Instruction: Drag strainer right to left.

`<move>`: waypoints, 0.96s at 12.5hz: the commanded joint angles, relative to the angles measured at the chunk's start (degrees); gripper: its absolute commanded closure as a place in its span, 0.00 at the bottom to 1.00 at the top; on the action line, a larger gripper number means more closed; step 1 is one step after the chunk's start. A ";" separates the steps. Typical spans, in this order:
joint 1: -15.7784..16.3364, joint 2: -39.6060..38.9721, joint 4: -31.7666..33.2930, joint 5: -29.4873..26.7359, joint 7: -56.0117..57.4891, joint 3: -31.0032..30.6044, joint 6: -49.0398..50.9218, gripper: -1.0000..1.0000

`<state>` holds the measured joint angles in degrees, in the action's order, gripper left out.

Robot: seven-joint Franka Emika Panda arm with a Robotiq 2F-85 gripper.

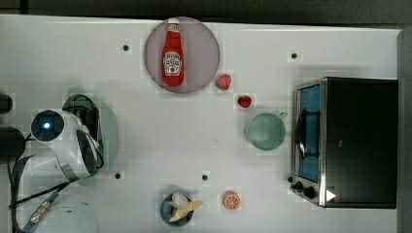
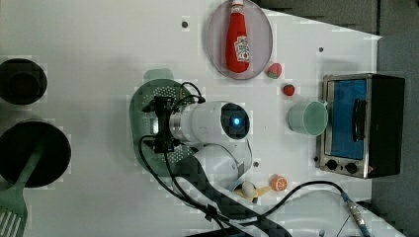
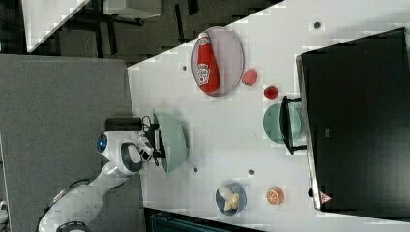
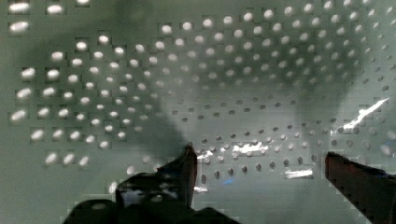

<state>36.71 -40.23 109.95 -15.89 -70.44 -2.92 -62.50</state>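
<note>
gripper [image 4: 259, 161]: fingers spread, gripping nothing, hanging inside strainer [image 4: 196, 70] | strainer: sitting near table [image 1: 160, 141] edge; likely light, stiff, slippery plastic | hold: hooking the perforated wall

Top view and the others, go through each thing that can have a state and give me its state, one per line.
Tool: open, down inside the strainer.
Strainer: upright on the table, not gripped.
Ketchup bottle: lying flat on the plate.
Cup: upright, empty.
Toaster oven: door shut.
Banana: partly peeled, in the blue bowl.
</note>
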 commanded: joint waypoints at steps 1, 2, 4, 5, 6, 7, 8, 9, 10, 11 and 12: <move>1.44 -0.19 -2.81 0.24 -3.10 -1.17 1.43 0.00; 1.77 -0.35 -3.12 0.26 -3.10 -0.97 1.43 0.00; 2.06 0.60 -3.04 0.38 -2.93 -0.18 1.67 0.00; 2.04 1.86 -2.88 0.60 -1.96 0.23 2.53 0.00; 2.02 3.76 -2.58 0.68 0.33 0.68 4.48 0.00; 1.97 6.38 -2.05 0.74 3.47 1.49 7.47 0.00; 1.89 9.42 -1.62 0.92 7.67 2.75 10.82 0.00; 1.76 12.74 -1.41 1.21 12.12 4.46 14.32 0.00; 1.58 16.26 -1.45 1.77 16.77 6.63 17.81 0.00; 1.40 19.77 -1.48 2.19 20.97 9.11 20.55 0.00; 1.18 23.37 -1.59 2.66 25.12 12.08 22.48 0.00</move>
<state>39.89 -22.74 110.34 -11.79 -55.51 6.15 -38.94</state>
